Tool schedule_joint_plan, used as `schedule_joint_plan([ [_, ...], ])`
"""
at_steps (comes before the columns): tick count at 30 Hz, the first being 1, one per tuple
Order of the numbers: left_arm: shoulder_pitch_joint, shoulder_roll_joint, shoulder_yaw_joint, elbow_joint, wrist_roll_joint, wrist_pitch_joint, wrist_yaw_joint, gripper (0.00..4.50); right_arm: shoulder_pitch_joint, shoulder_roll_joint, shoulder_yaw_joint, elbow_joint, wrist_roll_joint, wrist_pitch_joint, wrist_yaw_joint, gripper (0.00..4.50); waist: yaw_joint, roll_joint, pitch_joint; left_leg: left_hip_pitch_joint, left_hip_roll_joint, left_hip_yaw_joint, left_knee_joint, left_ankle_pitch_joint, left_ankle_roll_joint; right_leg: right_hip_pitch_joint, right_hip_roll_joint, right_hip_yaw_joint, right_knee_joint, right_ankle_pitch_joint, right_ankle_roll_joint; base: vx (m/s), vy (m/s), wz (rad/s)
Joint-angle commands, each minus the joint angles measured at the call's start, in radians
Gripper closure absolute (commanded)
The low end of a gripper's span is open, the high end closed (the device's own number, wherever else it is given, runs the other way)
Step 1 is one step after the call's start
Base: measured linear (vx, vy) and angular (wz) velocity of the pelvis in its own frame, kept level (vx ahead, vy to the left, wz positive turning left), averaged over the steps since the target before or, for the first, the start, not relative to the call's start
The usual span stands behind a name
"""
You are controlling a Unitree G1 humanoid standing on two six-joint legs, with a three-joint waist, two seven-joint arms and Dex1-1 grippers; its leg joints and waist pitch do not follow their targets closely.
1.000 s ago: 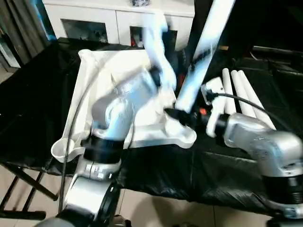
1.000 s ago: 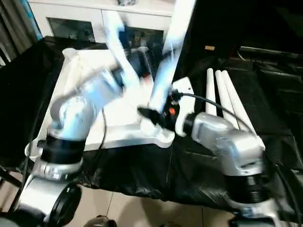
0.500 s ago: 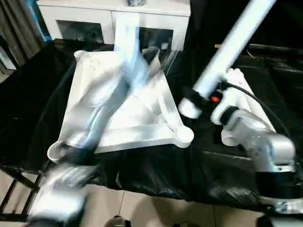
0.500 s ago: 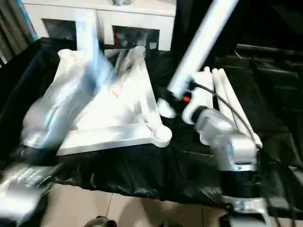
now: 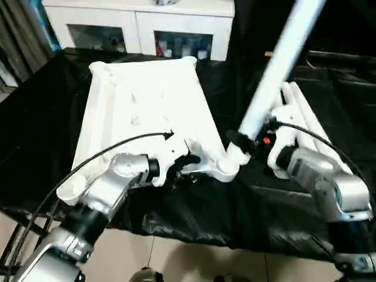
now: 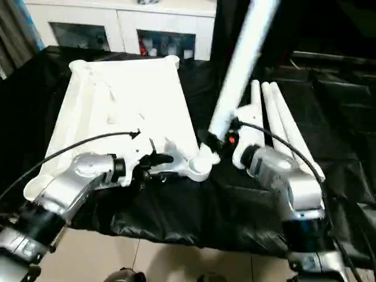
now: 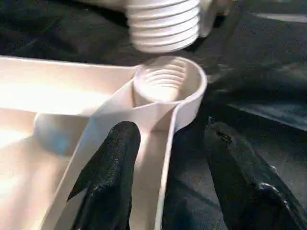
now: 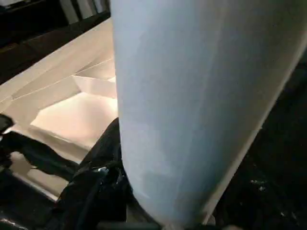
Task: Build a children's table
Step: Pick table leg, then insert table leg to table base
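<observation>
The children's table top (image 5: 147,100) lies upside down, ribs up, on a black-covered bench. My left gripper (image 5: 187,167) is at its near rim beside the front right corner socket (image 5: 225,169). It is open, one finger (image 7: 112,167) inside the rim wall and the other outside, and the socket (image 7: 168,79) lies just ahead of them. My right gripper (image 5: 238,141) is shut on a white leg (image 5: 276,70) near its lower end. The leg tilts up and away, and its threaded end (image 7: 163,24) hovers just above the socket. In the right wrist view the leg (image 8: 192,96) rests against a black finger (image 8: 96,182).
Three more white legs (image 5: 305,114) lie side by side on the bench to the right of the top. A white cabinet with glass doors (image 5: 141,23) stands behind. The black cover (image 5: 35,117) drapes over the front edge, with tiled floor (image 5: 176,258) below.
My left arm swung down from over the top to its near rim beside the socket. My right gripper brought the leg's threaded end down and a little right, to just above that socket.
</observation>
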Motion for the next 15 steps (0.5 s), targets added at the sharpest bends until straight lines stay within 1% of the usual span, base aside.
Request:
schedule_joint_plan([
  [1, -0.007, 0.020, -0.017, 0.026, 0.030, -0.028, -0.026, 2.36, -0.001, -0.007, 0.015, -0.026, -0.011, -0.011, 0.014, 2.60, 0.000, -0.004, -0.068, 0.021, 0.062, -0.025, -0.085, -0.187, -0.016, 0.044, -0.080, 0.043, -0.077, -0.170, -0.224, 0.000, 0.000, 0.00],
  [3, -0.016, 0.028, -0.020, 0.048, 0.034, -0.042, -0.050, 2.38, 0.003, -0.009, 0.020, -0.049, -0.010, -0.006, 0.019, 2.60, 0.000, -0.004, -0.071, 0.021, 0.060, -0.022, -0.083, -0.160, -0.004, 0.046, -0.080, 0.042, -0.074, -0.133, -0.234, 0.000, 0.000, 0.00],
  [4, -0.020, 0.032, -0.018, 0.055, 0.035, -0.047, -0.057, 2.67, 0.000, -0.007, 0.022, -0.052, -0.008, -0.001, 0.019, 2.60, 0.001, -0.003, -0.070, 0.021, 0.062, -0.022, -0.084, -0.149, 0.002, 0.045, -0.080, 0.042, -0.073, -0.117, -0.239, 0.000, 0.000, 0.00],
  [5, -0.022, 0.043, -0.019, 0.053, 0.034, -0.048, -0.075, 2.78, 0.002, -0.006, 0.025, -0.060, -0.006, -0.002, 0.023, 2.60, 0.001, -0.004, -0.070, 0.022, 0.063, -0.021, -0.084, -0.143, 0.007, 0.045, -0.080, 0.042, -0.073, -0.107, -0.243, 0.000, 0.000, 0.00],
  [6, -0.022, 0.043, -0.019, 0.053, 0.034, -0.048, -0.076, 2.78, 0.003, -0.006, 0.026, -0.060, -0.006, -0.002, 0.023, 2.60, 0.000, -0.012, -0.072, 0.022, 0.063, -0.020, -0.084, -0.142, 0.010, 0.046, -0.080, 0.041, -0.073, -0.109, -0.245, 0.000, 0.000, 0.00],
  [8, -0.026, 0.046, -0.013, 0.070, 0.039, -0.057, -0.098, 2.78, 0.005, -0.007, 0.032, -0.064, -0.007, -0.008, 0.033, 2.60, 0.003, -0.009, -0.072, 0.023, 0.064, -0.020, -0.084, -0.137, 0.013, 0.046, -0.082, 0.041, -0.072, -0.114, -0.250, 0.000, 0.000, 0.00],
  [9, -0.028, 0.046, -0.009, 0.079, 0.042, -0.060, -0.102, 3.04, 0.006, -0.007, 0.035, -0.064, -0.008, -0.011, 0.037, 2.60, 0.002, -0.013, -0.071, 0.024, 0.065, -0.019, -0.085, -0.141, 0.014, 0.045, -0.082, 0.041, -0.073, -0.126, -0.251, 0.000, 0.000, 0.00],
  [10, -0.029, 0.051, -0.003, 0.099, 0.044, -0.066, -0.114, 3.04, 0.008, -0.005, 0.048, -0.058, -0.013, -0.017, 0.047, 2.60, 0.001, -0.011, -0.069, 0.025, 0.065, -0.017, -0.085, -0.153, 0.013, 0.042, -0.082, 0.042, -0.076, -0.146, -0.250, 0.000, 0.000, 0.00],
  [11, -0.024, 0.057, 0.001, 0.111, 0.050, -0.068, -0.118, 3.23, 0.012, -0.004, 0.059, -0.057, -0.020, -0.018, 0.055, 2.60, 0.001, -0.015, -0.069, 0.024, 0.066, -0.018, -0.086, -0.160, 0.009, 0.043, -0.084, 0.042, -0.078, -0.162, -0.247, 0.000, 0.000, 0.00],
  [13, -0.022, 0.057, 0.007, 0.111, 0.049, -0.067, -0.115, 3.35, 0.014, -0.005, 0.063, -0.064, -0.014, -0.012, 0.066, 2.60, 0.001, -0.014, -0.065, 0.024, 0.066, -0.019, -0.088, -0.176, 0.004, 0.041, -0.085, 0.043, -0.079, -0.191, -0.239, 0.000, 0.000, 0.00],
  [14, -0.022, 0.056, 0.008, 0.111, 0.048, -0.067, -0.115, 3.35, 0.015, -0.006, 0.063, -0.067, -0.012, -0.010, 0.069, 2.60, 0.001, -0.014, -0.065, 0.024, 0.067, -0.019, -0.089, -0.180, 0.002, 0.041, -0.085, 0.043, -0.080, -0.197, -0.237, 0.000, 0.000, 0.00],
  [15, -0.022, 0.052, 0.012, 0.110, 0.047, -0.069, -0.119, 3.65, 0.018, -0.011, 0.067, -0.076, -0.006, -0.002, 0.079, 2.60, 0.001, -0.018, -0.061, 0.024, 0.068, -0.019, -0.091, -0.186, 0.002, 0.039, -0.085, 0.044, -0.081, -0.208, -0.232, 0.000, 0.000, 0.00],
])
